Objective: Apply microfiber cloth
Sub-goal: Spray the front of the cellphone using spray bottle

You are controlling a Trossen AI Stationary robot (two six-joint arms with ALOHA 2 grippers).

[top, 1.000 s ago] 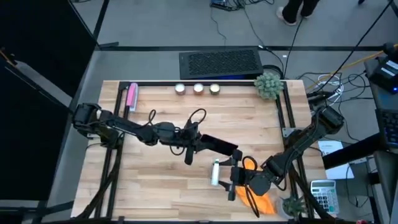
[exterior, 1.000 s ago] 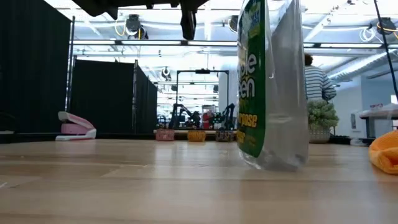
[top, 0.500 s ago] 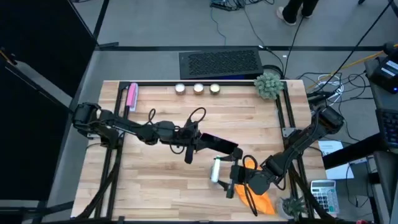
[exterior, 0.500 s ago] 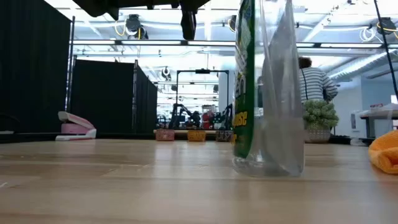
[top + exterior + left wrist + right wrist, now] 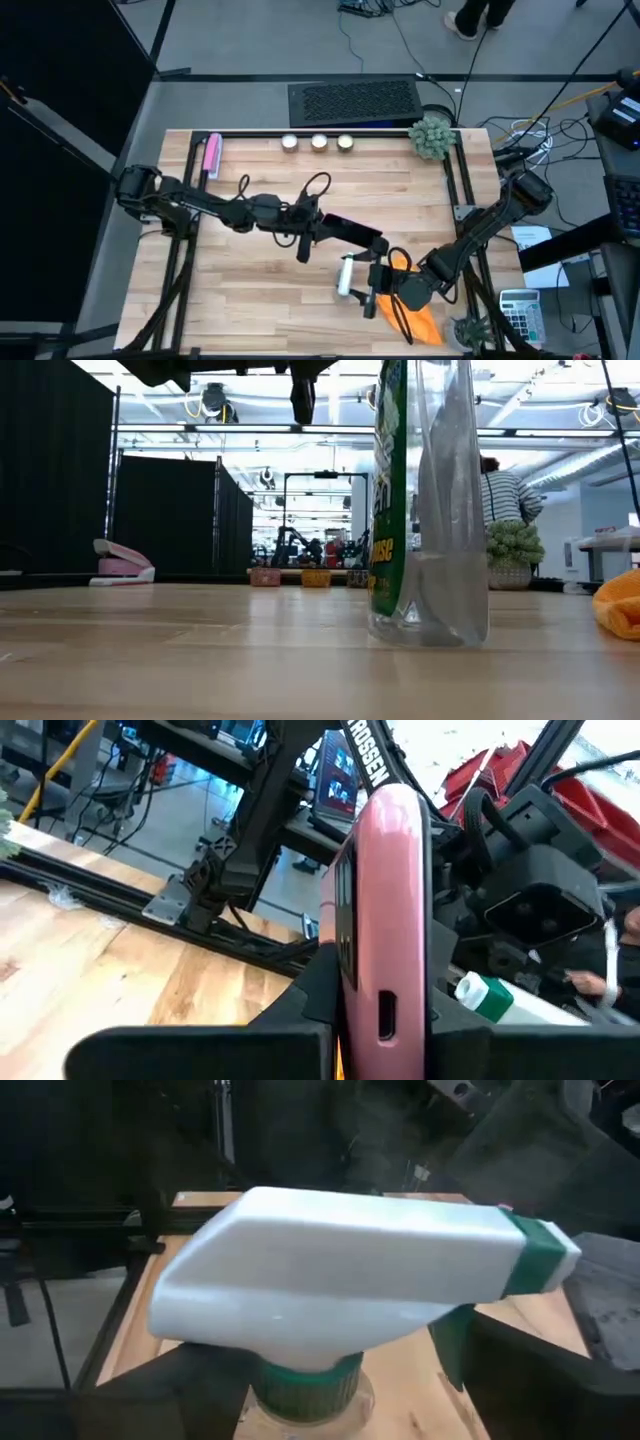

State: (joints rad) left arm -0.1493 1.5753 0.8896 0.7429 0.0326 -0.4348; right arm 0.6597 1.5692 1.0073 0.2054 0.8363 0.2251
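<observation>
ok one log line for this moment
left hand: shut on pink-cased phone, mid-table | right hand: shut on spray bottle | microfiber cloth: untouched, beside right hand

Overhead and table-level views share the spray bottle [image 5: 345, 277]

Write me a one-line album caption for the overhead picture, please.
Left hand holds a phone in a pink case; right hand grips a clear spray bottle beside the crumpled bright orange microfiber cloth.

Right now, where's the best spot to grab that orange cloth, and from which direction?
Probably a raised fold on the microfiber cloth, pinched from above. It lies crumpled on the table's near right corner, partly under the right gripper, which holds the spray bottle, so approach its exposed outer edge.
</observation>
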